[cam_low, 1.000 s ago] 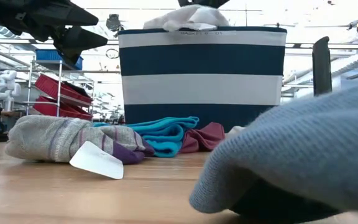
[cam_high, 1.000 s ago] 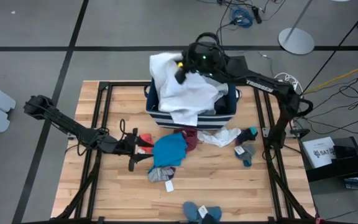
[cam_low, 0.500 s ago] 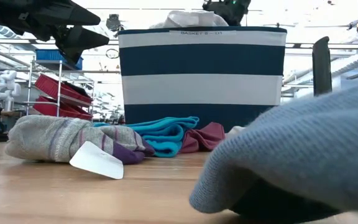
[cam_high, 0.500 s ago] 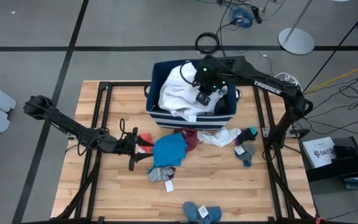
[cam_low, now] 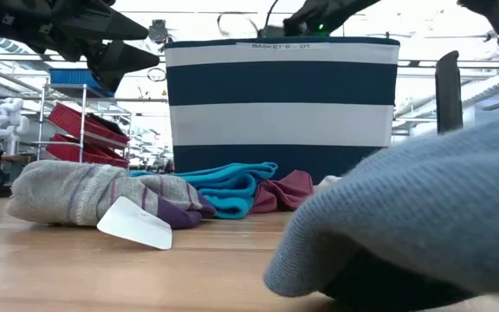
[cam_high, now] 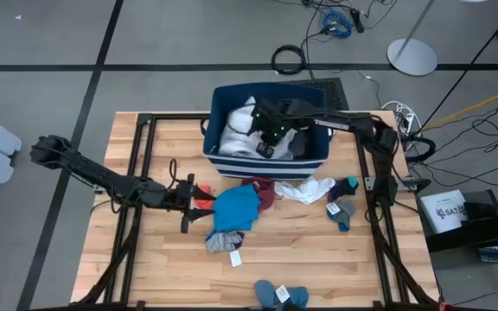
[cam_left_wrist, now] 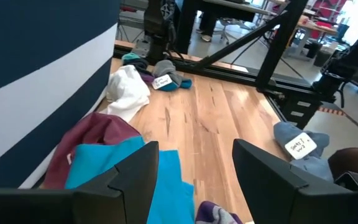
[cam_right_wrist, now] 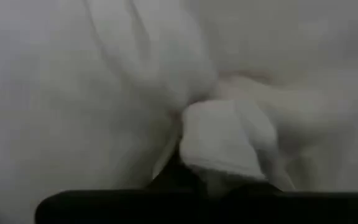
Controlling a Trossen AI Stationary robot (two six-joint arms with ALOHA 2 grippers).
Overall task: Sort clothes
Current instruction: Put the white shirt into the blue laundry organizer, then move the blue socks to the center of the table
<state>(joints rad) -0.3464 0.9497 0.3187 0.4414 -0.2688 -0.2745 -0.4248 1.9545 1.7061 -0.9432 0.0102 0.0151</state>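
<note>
Clothes: white garment (cam_high: 240, 130) in striped bin (cam_high: 314, 160), right gripper (cam_high: 264, 138) clamped on it. Teal piece (cam_high: 236, 207) on table (cam_high: 145, 276); left gripper (cam_high: 199, 200) beside it, fingers apart.

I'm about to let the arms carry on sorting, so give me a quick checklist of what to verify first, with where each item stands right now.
1. Right gripper down inside the striped bin: ok.
2. Right gripper shut on the white garment, cloth bunched at its fingers in its wrist view: ok.
3. White garment fully inside the bin walls: ok in the high view.
4. Left gripper open and holding nothing, beside the teal garment: ok.
5. Table sorted: not ok; the maroon piece, teal garment and socks lie loose.
6. How full the bin is under the white garment: cannot tell.
</note>
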